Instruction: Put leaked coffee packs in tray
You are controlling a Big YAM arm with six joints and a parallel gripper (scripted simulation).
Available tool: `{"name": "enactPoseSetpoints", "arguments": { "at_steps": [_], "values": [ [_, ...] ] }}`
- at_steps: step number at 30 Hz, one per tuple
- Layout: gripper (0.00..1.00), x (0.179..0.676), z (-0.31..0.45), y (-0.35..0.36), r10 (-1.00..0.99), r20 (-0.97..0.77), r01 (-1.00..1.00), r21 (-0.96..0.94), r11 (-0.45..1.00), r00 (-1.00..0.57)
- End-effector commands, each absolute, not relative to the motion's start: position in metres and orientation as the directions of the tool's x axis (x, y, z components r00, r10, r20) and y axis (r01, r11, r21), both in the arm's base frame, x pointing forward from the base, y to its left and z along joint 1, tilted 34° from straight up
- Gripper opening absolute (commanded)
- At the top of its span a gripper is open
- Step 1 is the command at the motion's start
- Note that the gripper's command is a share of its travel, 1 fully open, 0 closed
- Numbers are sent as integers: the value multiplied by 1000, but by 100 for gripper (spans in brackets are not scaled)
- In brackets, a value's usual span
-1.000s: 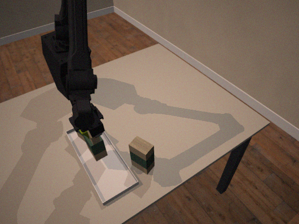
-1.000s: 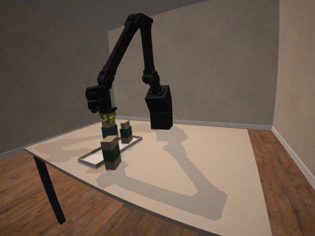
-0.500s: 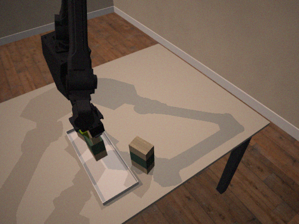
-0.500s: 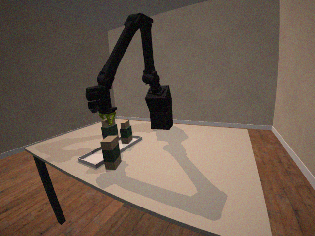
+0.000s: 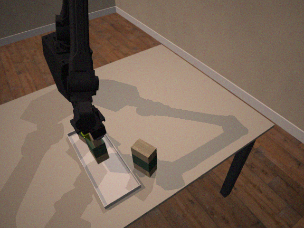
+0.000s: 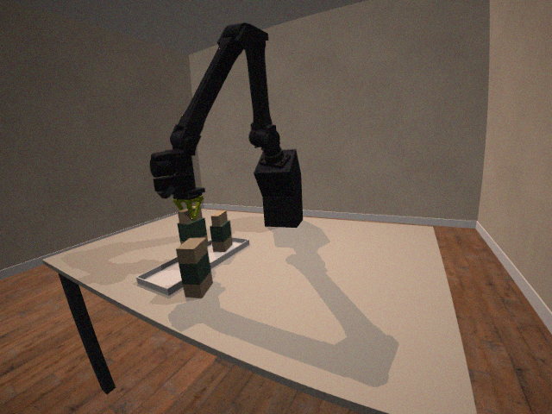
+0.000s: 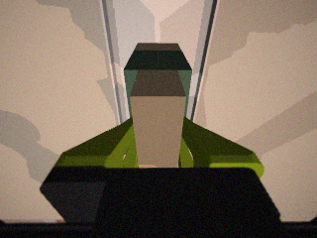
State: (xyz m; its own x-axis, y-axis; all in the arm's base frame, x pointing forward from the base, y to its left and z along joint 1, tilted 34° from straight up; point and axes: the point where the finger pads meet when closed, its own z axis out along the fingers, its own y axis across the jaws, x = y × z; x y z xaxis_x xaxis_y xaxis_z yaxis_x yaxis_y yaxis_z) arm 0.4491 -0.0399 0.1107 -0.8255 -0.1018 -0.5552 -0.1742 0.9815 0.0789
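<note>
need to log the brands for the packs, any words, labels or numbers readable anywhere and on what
None can be read.
Held coffee pack in the gripper: plain tan with a green band, no print.
Standing coffee pack: same, blank.
Third coffee pack: blank.
Tray, table, arm: no markings.

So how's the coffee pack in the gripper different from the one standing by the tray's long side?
The gripped pack hangs over the tray, pinched at its top by the gripper; the free pack stands on the table, outside the tray. The gripped pack has fingers on it, the free pack has nothing touching it. Both are upright tan blocks with a dark green band.
</note>
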Motion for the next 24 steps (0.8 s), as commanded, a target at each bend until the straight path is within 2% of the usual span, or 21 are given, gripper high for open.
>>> {"name": "enactPoseSetpoints", "arguments": {
  "at_steps": [1,24],
  "values": [
    [25,461,138,-43,-113,-594,-183,59,981,-797],
    [25,473,113,-38,-102,-583,-175,71,982,-806]
  ]
}}
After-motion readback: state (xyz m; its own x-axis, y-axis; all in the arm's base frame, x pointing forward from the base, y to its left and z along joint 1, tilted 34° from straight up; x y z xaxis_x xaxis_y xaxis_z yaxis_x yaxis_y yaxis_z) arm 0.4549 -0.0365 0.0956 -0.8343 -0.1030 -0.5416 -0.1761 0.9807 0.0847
